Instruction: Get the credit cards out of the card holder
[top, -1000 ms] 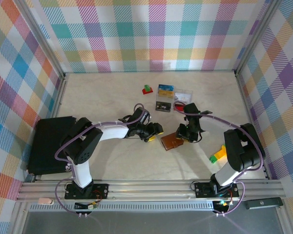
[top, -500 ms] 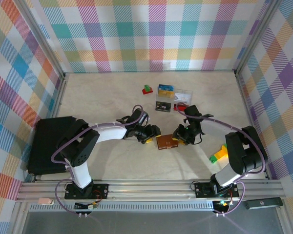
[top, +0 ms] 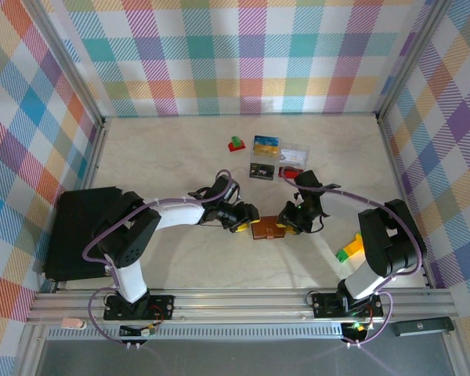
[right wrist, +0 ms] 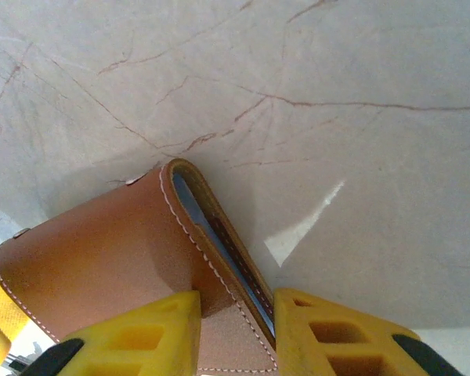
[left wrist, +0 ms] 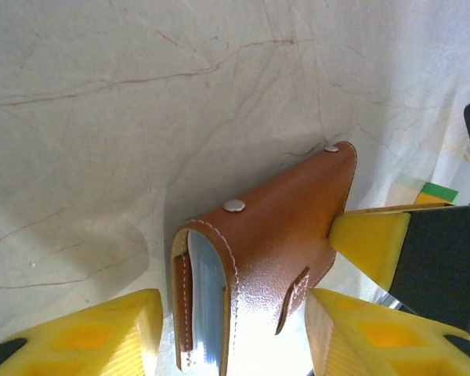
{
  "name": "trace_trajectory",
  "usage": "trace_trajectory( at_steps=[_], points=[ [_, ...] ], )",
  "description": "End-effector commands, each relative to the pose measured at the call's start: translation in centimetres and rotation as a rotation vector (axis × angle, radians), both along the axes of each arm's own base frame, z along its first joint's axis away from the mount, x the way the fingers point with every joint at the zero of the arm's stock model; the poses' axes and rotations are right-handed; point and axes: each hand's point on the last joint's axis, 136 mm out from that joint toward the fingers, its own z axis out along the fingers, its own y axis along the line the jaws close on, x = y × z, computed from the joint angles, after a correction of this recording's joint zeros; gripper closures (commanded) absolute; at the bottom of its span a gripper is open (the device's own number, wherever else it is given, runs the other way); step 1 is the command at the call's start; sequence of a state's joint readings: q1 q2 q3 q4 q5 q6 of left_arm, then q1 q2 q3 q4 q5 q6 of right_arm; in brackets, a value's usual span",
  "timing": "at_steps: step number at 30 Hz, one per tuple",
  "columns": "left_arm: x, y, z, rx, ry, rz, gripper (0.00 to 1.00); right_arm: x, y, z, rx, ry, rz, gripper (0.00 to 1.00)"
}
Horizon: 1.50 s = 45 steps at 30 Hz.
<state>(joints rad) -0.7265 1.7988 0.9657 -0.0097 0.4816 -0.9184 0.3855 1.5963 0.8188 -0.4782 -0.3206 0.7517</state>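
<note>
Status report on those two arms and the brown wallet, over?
Left gripper: jaws astride the card holder, not clamped. Right gripper: jaws pinching its opposite end. Credit cards not out yet. Clear box farther back, apart.

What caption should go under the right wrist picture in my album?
Yellow jaws pinching one edge of a brown wallet, pale marbled table behind.
</note>
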Motion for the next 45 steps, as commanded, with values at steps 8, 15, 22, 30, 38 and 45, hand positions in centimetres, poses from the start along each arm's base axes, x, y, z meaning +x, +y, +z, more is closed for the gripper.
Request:
trace_trajectory(
  at_steps=[8,15,22,30,38,45],
  points=[
    [-0.6,-1.2,-0.4,-0.002,0.004,-0.064,0.51,-1.8,-1.9,-2.8,-0.107,0.077,-0.019,0.74],
    [-0.7,-1.7,-0.8,-0.019,0.014,-0.088,0.54,-1.7,-1.9,-2.9,-0.108,0.08,-0.014,0.74],
    [-0.6,-2.7,0.2,-0.082,-0.001,-0.117,0.55,-1.5,-1.9,-2.8,-0.105,0.071,-0.013,0.74],
    [-0.5,-2.9,2.2,-0.122,-0.071,-0.139,0.56,-0.9,-1.9,-2.3,-0.091,0.041,-0.024,0.74],
    [-0.2,-0.3,0.8,0.04,-0.099,-0.099,0.53,-1.1,-2.7,-2.6,-0.116,0.047,-0.046,0.76],
    [-0.4,-0.7,-0.4,0.037,-0.048,-0.1,0.5,-1.5,-3.2,-3.3,-0.133,0.071,-0.058,0.77]
  ],
)
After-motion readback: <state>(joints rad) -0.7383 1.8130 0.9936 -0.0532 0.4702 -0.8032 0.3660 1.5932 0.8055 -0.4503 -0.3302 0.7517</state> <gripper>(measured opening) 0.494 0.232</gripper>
